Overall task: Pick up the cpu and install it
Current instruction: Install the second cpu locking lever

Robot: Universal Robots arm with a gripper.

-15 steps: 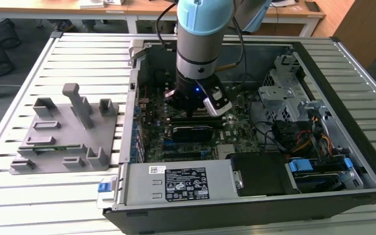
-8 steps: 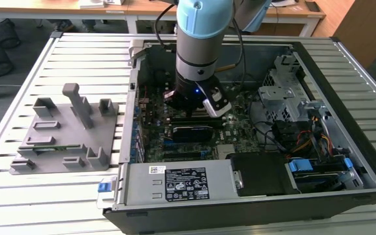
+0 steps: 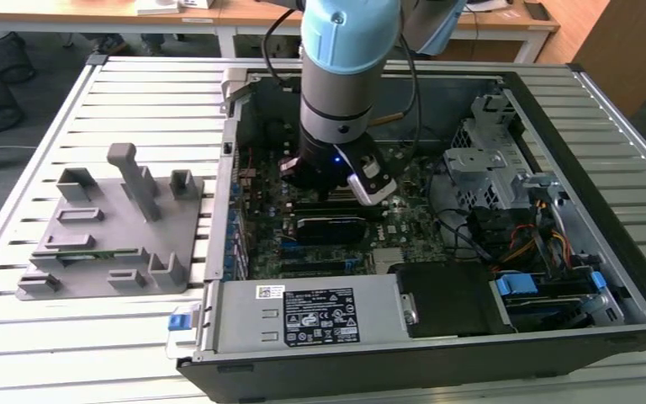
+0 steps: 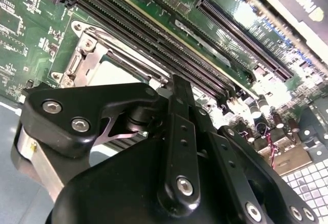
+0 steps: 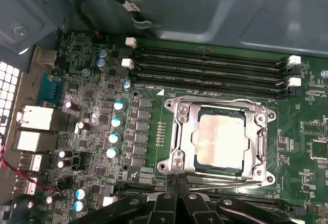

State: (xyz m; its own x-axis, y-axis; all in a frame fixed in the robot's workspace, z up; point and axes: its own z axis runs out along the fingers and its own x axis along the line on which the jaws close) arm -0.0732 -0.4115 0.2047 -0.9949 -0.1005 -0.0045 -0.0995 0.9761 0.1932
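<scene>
The cpu [image 5: 220, 138], a flat square chip with a silvery top, lies in the motherboard's socket, ringed by the metal socket frame [image 5: 180, 131]. In the first wrist view my gripper [image 5: 176, 180] hovers at the frame's edge beside the cpu, its two thin black fingers pressed together with nothing between them. The second wrist view has the gripper's black linkage [image 4: 177, 131] in front of the socket frame [image 4: 84, 55], with a strip of the cpu [image 4: 115, 73] beyond it. In the exterior view the arm reaches down into the open computer case [image 3: 548, 101], and the gripper [image 3: 325, 187] is low over the board.
Several black memory slots [image 5: 210, 73] run along one side of the socket, and a row of capacitors [image 5: 115, 129] stands on another. A grey parts fixture [image 3: 110, 227] sits on the slatted table at the exterior view's left. Drive cages and cables [image 3: 503, 194] fill the case's right side.
</scene>
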